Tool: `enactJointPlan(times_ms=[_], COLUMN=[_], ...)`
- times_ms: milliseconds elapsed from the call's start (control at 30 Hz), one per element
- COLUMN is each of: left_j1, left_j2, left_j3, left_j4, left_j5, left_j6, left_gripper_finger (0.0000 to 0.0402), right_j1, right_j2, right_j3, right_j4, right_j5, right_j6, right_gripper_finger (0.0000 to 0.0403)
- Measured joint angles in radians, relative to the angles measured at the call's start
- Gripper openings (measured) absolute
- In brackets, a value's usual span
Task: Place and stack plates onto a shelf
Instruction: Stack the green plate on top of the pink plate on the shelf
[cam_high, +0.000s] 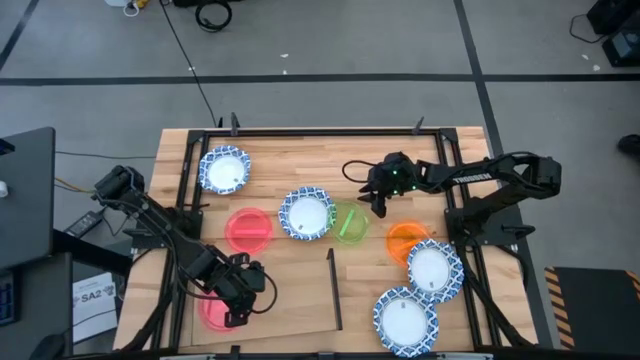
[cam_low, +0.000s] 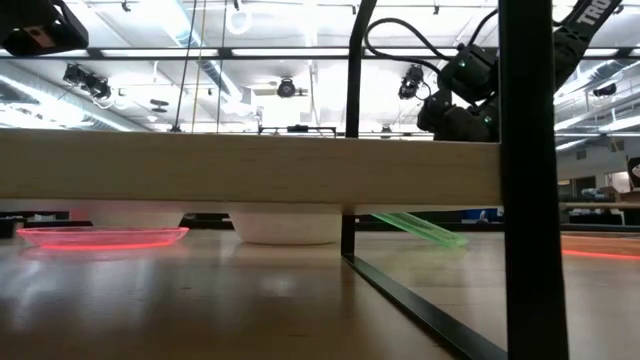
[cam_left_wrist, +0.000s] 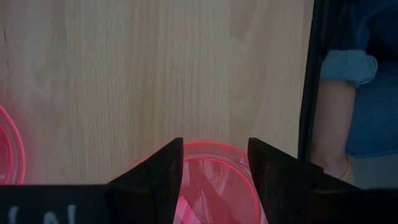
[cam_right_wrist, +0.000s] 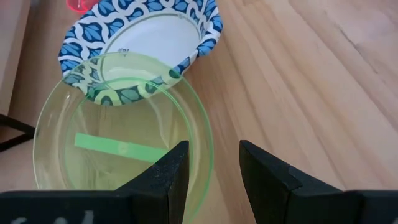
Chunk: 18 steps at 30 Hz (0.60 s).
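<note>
1. Sitting on the pale smooth shelf (cam_high: 290, 295), a translucent red plate (cam_high: 213, 312) lies under the left gripper (cam_high: 237, 300), whose fingers straddle its rim, part open above it.
2. Tilted up off the striped tabletop (cam_high: 300, 160), a translucent green plate (cam_high: 350, 222) is under the right gripper (cam_high: 378, 205); its far edge overlaps a blue-and-white plate (cam_high: 306, 213).
3. A second red plate (cam_high: 248, 230) lies flat just beside that patterned one.
4. An orange plate (cam_high: 405, 240) touches one of two more patterned plates (cam_high: 435, 270) near the right arm's base.
5. Another patterned plate (cam_high: 224, 170) sits apart, far side.
6. A thin black bar (cam_high: 333, 290) edges the shelf; black frame rails border the table.
7. Beyond the shelf edge, a person's sleeve (cam_left_wrist: 348, 65) shows.
</note>
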Motion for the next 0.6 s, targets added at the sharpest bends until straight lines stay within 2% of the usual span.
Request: enactJointPlan(times_ms=[267, 600], left_j1=[0.0, 0.0], left_j2=[0.0, 0.0], left_j3=[0.0, 0.0], left_j4=[0.0, -0.001], left_j5=[0.0, 0.0], left_j6=[0.0, -0.003], left_gripper_finger=[0.0187, 0.0187], right_j1=[0.001, 0.0], right_j2=[0.01, 0.165], right_j3=[0.0, 0.0], right_j4=[0.039, 0.194], right_j5=[0.005, -0.02], right_j6=[-0.001, 0.0], right_gripper_finger=[0.0146, 0.0146])
